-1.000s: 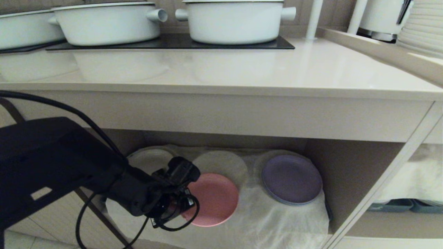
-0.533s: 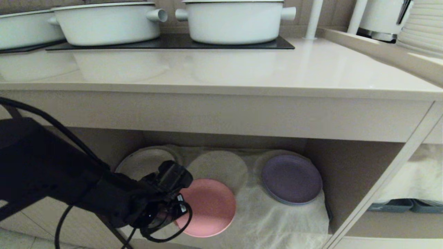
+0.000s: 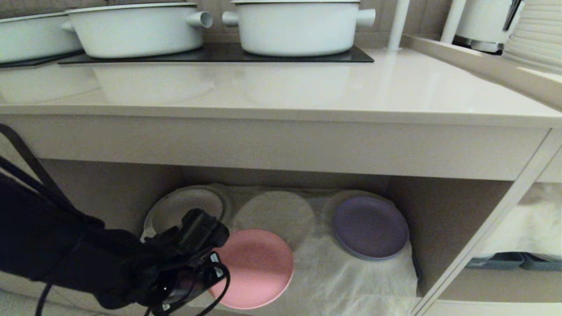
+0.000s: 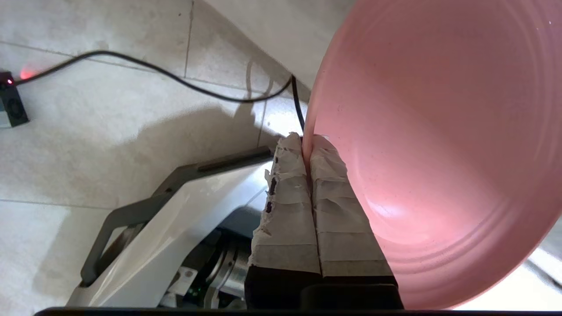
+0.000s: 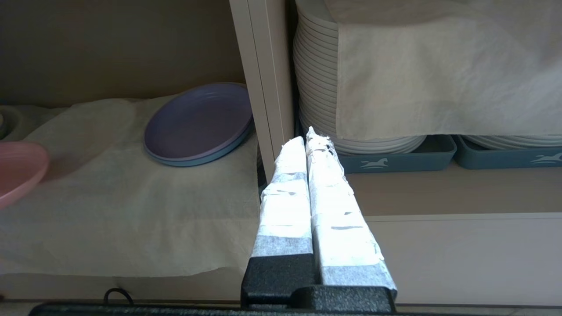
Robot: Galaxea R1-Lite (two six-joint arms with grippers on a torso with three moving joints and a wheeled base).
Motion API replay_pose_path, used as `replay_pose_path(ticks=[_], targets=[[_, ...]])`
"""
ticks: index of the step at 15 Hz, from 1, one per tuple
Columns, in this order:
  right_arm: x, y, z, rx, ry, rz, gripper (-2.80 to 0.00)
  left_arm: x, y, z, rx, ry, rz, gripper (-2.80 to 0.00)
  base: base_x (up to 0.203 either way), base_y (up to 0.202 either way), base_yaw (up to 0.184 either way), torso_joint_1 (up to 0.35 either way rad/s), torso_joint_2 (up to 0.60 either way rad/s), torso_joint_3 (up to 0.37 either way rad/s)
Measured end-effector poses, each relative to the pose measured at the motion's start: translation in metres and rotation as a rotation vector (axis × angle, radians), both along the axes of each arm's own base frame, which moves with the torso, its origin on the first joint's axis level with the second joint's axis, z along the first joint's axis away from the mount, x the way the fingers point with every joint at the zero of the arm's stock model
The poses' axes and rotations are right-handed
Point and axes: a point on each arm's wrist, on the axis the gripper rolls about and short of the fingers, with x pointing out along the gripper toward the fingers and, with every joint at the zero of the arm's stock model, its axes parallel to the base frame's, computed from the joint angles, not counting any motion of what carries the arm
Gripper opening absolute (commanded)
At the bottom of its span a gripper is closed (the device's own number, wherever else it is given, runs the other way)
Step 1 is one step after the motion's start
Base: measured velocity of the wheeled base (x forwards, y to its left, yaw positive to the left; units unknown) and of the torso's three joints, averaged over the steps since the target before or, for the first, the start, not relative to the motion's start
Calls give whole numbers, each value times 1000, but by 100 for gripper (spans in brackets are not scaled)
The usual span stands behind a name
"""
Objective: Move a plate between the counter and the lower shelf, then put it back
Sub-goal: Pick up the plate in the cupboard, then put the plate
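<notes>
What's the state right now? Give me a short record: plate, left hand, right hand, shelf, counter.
plate: pink plate, pinched at its rim, at the shelf's front edge
left hand: left hand shut on the plate rim
right hand: right hand shut, empty, parked in front of the shelf divider
shelf: lower shelf lined with white cloth; purple plate to the right, pale plates behind
counter: counter carries three white pots on the hob; no plate on it
</notes>
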Motion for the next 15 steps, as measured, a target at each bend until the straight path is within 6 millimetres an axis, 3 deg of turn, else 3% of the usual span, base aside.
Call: replay_pose_path(ticks=[15], targets=[[0,0,0,0,0,0,-280,-76,37,30,-108,-53,-100,-280,0,0,0,0,0,0]])
